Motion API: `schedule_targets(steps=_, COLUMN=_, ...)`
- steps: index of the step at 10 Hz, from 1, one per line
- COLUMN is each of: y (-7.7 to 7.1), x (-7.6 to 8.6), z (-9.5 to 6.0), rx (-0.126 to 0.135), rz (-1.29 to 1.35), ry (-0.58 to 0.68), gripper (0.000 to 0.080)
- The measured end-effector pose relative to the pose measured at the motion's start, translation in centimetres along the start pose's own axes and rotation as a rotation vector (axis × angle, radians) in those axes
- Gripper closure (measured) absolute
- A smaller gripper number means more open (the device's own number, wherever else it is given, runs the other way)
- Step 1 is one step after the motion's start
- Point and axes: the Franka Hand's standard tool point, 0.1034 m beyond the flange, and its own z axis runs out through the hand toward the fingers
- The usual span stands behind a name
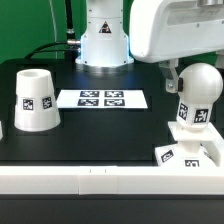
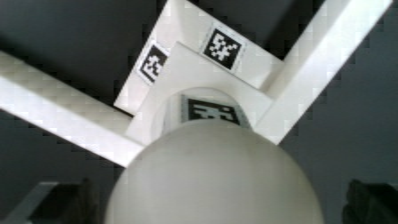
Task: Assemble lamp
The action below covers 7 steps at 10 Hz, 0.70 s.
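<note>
The bulb [image 1: 199, 92] stands upright on the square base [image 1: 186, 152], to the exterior view's right of the marker board [image 1: 102, 98]. The shade [image 1: 35, 99] sits on the counter [image 1: 100, 135] on the marker board's other side. The claw [image 2: 214, 198] is released, with its dark fingers [image 2: 61, 201] spread either side of the bulb's head and not touching it.

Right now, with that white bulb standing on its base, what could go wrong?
The bulb stands tall on the base; the open tool, straddling it, might nudge it askew. The shade sits far off at the exterior view's left, so lowering it over the bulb could miss or jam.
</note>
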Motion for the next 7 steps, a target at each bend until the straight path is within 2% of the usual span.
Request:
schedule_targets(steps=4, y=0.22, x=-0.11, z=0.00, rx=-0.003, rz=-0.265, ry=-0.002, gripper=0.0100)
schedule_targets(steps=5, y=0.36, x=-0.07, z=-0.08, rx=-0.024, rz=-0.386, ry=-0.015, gripper=0.0100)
schedule_targets(steps=7, y=0.45, x=0.12, z=-0.03, rx=-0.041, rz=-0.588, ry=-0.031, gripper=0.0100)
